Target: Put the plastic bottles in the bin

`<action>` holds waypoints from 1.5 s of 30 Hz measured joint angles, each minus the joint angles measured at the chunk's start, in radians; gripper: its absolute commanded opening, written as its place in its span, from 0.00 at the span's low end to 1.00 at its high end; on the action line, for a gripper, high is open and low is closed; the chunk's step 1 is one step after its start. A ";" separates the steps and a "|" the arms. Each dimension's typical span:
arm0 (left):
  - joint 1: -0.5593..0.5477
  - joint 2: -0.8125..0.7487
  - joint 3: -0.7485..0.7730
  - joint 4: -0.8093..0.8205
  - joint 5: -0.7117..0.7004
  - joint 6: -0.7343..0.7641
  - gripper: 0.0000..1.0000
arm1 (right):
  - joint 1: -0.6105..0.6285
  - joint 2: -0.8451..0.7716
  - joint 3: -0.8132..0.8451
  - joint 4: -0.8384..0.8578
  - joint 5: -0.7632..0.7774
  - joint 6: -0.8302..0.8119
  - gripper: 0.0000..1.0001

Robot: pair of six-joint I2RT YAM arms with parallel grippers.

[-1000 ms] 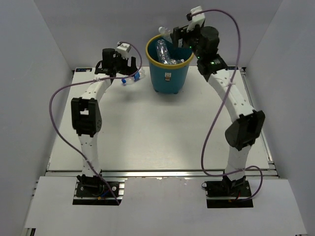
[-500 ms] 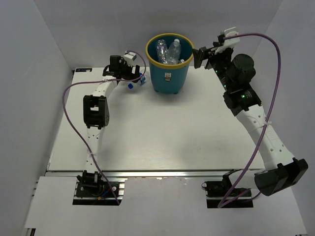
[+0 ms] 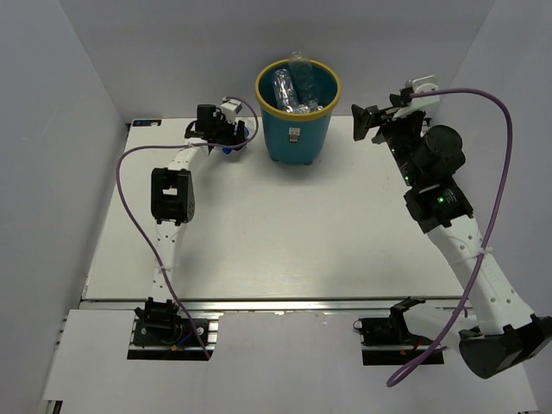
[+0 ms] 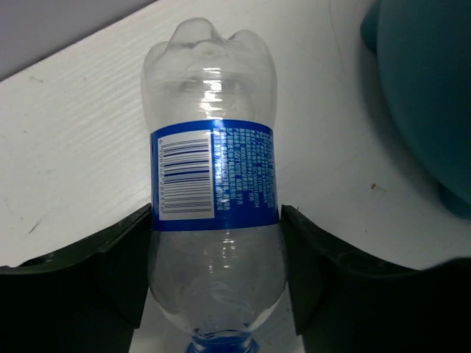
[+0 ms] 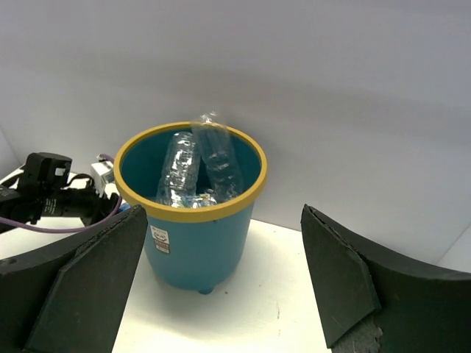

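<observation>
Left gripper seemingly pinched a blue-labelled bottle lying just beside the bin, mid-pickup; next, it would need lifting clear and dropping inside.

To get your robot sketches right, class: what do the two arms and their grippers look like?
The left arm and right arm share white links, bulky black joint housings and a looping purple cable. The left gripper and right gripper have black wedge-shaped fingers.

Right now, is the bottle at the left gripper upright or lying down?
Lying down: the bottle rests sideways on the table, cap toward the wrist camera.
</observation>
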 measured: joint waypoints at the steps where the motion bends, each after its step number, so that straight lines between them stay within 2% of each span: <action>1: -0.001 0.000 -0.004 0.000 0.000 -0.003 0.65 | 0.000 -0.010 -0.010 0.005 0.004 0.001 0.89; 7: -0.005 -0.067 -0.109 0.034 -0.052 -0.053 0.40 | 0.000 -0.061 -0.104 0.035 0.038 0.024 0.89; 11: -0.006 -0.172 -0.205 0.043 -0.137 -0.099 0.38 | -0.001 -0.106 -0.197 0.054 0.061 0.048 0.89; 15: -0.006 -0.356 -0.326 0.082 -0.215 -0.151 0.39 | -0.001 -0.145 -0.270 0.071 0.091 0.057 0.89; 20: -0.005 -0.616 -0.415 0.219 -0.211 -0.254 0.47 | -0.001 -0.195 -0.317 0.079 0.121 0.076 0.89; 24: -0.038 -0.714 -0.370 0.344 -0.158 -0.343 0.48 | -0.002 -0.283 -0.415 0.108 0.125 0.141 0.89; 25: -0.058 -0.715 -0.340 0.362 -0.153 -0.353 0.52 | -0.002 -0.297 -0.433 0.108 0.126 0.159 0.89; 29: -0.161 -0.673 -0.259 0.397 -0.129 -0.367 0.54 | -0.003 -0.355 -0.507 0.103 0.130 0.204 0.89; 31: -0.218 -0.603 -0.172 0.383 -0.113 -0.367 0.61 | -0.005 -0.372 -0.523 0.101 0.137 0.217 0.89; 32: -0.246 -0.555 -0.111 0.367 -0.109 -0.365 0.65 | -0.006 -0.380 -0.529 0.100 0.142 0.222 0.89; 33: -0.266 -0.508 -0.051 0.359 -0.108 -0.362 0.81 | -0.007 -0.387 -0.533 0.100 0.143 0.225 0.89; 36: -0.331 -0.375 0.093 0.306 -0.110 -0.347 0.98 | -0.008 -0.397 -0.536 0.099 0.148 0.230 0.89; 39: -0.362 -0.329 0.095 0.262 -0.122 -0.344 0.98 | -0.008 -0.394 -0.536 0.091 0.154 0.231 0.89; 45: -0.354 -0.352 0.076 0.215 -0.178 -0.328 0.98 | -0.008 -0.368 -0.534 0.071 0.157 0.233 0.89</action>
